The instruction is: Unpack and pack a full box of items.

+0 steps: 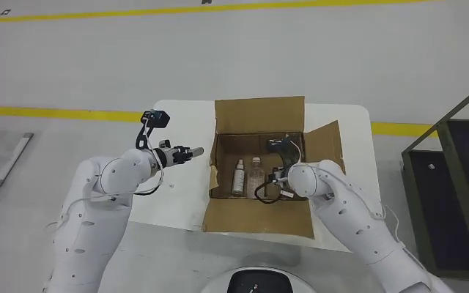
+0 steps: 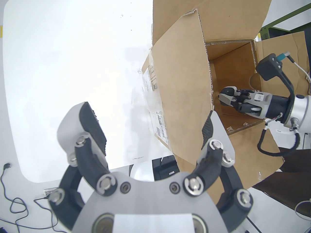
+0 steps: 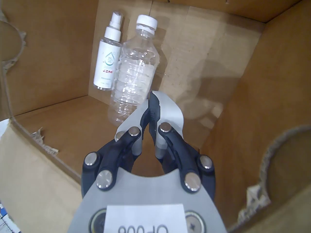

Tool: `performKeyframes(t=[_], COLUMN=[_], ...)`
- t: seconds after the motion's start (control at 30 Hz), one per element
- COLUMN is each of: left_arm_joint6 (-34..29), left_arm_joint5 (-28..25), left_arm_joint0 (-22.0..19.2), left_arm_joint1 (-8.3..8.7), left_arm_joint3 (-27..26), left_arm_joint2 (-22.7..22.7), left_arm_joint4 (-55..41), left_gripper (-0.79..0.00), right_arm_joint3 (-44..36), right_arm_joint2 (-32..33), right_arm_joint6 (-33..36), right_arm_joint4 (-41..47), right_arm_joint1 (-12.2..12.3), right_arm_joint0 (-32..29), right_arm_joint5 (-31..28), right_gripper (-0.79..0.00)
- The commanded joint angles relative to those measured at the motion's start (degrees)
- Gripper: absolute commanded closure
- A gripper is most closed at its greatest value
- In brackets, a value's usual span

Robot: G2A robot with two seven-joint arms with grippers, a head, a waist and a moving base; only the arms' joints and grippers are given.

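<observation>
Inside the cardboard box [image 1: 259, 115], the right pincer [image 3: 151, 100] hangs with its tips pressed together, holding nothing. It is just over the base end of the clear water bottle [image 3: 133, 73], which lies on the box floor touching the white spray bottle [image 3: 107, 56]. Lowered like this, it would likely shove the round bottle, rolling it and nudging the spray bottle. The left pincer [image 2: 148, 115], spread wide and empty, sits outside the box over the surface [image 2: 60, 61], bracing nothing, so a wrist snagged on a box wall might drag the box.

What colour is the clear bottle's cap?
White. The cap on the clear bottle shows best in the right wrist view.
</observation>
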Motion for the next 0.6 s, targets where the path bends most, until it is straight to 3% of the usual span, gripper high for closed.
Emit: performKeyframes(t=[0.0, 0.57], left_arm_joint6=[0.0, 0.0], left_arm_joint5=[0.0, 0.0], left_arm_joint0=[0.0, 0.0], left_arm_joint1=[0.0, 0.0], left_arm_joint3=[0.0, 0.0], left_arm_joint2=[0.0, 0.0], left_arm_joint4=[0.0, 0.0], left_gripper=[-0.785, -0.785], right_arm_joint3=[2.13, 13.59], right_arm_joint2=[-1.7, -10.07], right_arm_joint6=[-0.08, -2.78], right_arm_joint4=[0.38, 4.35], right_arm_joint1=[-0.73, -5.93], right_arm_joint0=[1.19, 6.62], right_arm_joint5=[0.41, -1.62], right_gripper=[0.0, 0.0])
